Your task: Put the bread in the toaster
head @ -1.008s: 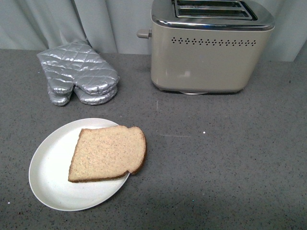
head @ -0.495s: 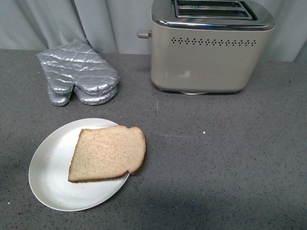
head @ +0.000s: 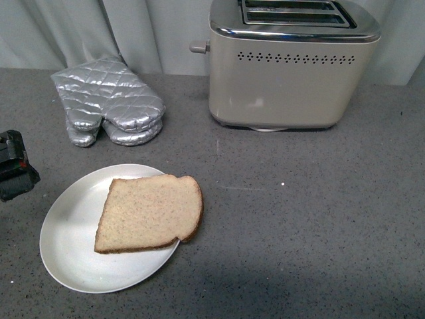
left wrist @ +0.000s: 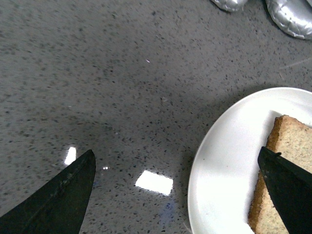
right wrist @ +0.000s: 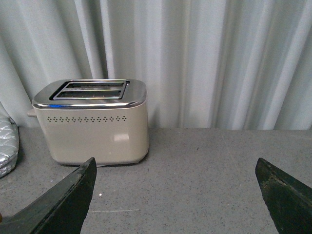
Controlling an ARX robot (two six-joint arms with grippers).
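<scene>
The bread, a flat light brown slice with a darker crust, lies on a round white plate at the front left of the grey counter. The beige toaster with a chrome top and two empty slots stands at the back; it also shows in the right wrist view. My left gripper is open and empty just left of the plate. Part of the left arm shows at the left edge. My right gripper is open and empty, facing the toaster from a distance.
Two silver quilted oven mitts lie at the back left, beside the toaster's side lever. A pale curtain hangs behind the counter.
The left arm has come into the front view at the left edge, beside the plate. The bread, plate and toaster have not moved.
</scene>
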